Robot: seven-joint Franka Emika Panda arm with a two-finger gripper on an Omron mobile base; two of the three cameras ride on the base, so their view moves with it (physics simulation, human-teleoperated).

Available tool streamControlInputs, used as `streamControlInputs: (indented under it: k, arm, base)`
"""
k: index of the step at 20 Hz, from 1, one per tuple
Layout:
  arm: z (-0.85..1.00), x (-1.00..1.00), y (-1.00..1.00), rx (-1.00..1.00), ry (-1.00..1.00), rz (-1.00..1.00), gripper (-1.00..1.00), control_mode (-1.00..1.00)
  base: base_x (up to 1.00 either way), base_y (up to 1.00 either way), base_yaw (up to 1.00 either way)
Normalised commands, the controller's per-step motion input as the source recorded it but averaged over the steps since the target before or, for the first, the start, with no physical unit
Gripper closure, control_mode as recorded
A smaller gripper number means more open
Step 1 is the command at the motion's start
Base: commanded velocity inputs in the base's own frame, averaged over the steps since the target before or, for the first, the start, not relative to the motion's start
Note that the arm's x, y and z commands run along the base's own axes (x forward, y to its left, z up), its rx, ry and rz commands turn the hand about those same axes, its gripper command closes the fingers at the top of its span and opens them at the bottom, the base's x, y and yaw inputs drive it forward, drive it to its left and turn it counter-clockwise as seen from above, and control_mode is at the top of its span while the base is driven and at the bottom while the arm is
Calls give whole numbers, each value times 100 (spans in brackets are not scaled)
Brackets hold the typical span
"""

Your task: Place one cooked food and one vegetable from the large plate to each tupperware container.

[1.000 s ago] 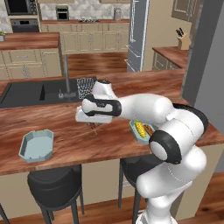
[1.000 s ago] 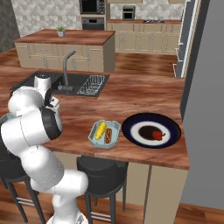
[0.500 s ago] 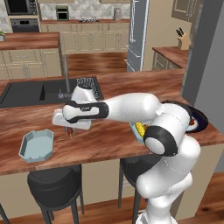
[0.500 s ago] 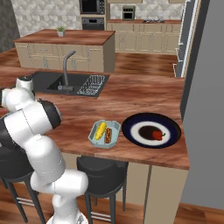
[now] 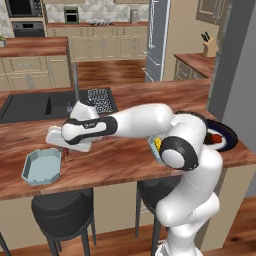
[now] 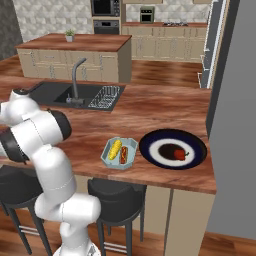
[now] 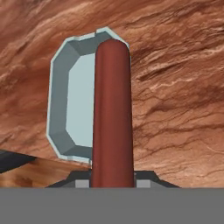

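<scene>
Carrying step. Fingers [image 7: 112, 183] clenched on the sausage [image 7: 112, 113], held just beside and above the empty tray [image 5: 42, 167] on the bench [image 5: 115, 165]. Next, judged: centre over the tray, lower, release. A red vegetable [image 6: 180, 154] remains on the plate [image 6: 150, 142], well apart from that tray.

Readable text: none could be made out in any view.
Labels or brands: a small, hard-to-read one showed on the robot arm [image 5: 150, 117], none on the tupperware containers [image 5: 42, 166] or the large plate [image 6: 172, 149].
Numbers or signs: none were legible on the cabinets and oven [image 6: 105, 7] behind the tabletop [image 6: 165, 107].
</scene>
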Motion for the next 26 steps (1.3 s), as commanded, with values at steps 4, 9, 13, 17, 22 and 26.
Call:
streamControlInputs:
  k: [4,9,13,17,22,26]
  arm:
    - [-4,0,49,0,0,0,100,-100]
    - [-25,0,23,0,0,0,100,-100]
    - [-48,3,1,0,3,0,100,-100]
    - [-40,10,0,0,4,0,100,-100]
    - [-25,17,8,0,7,0,100,-100]
    - [-12,19,17,0,4,0,100,-100]
  base:
    - [0,0,0]
    - [0,0,0]
    - [0,0,0]
    - [0,0,0]
    - [0,0,0]
    - [0,0,0]
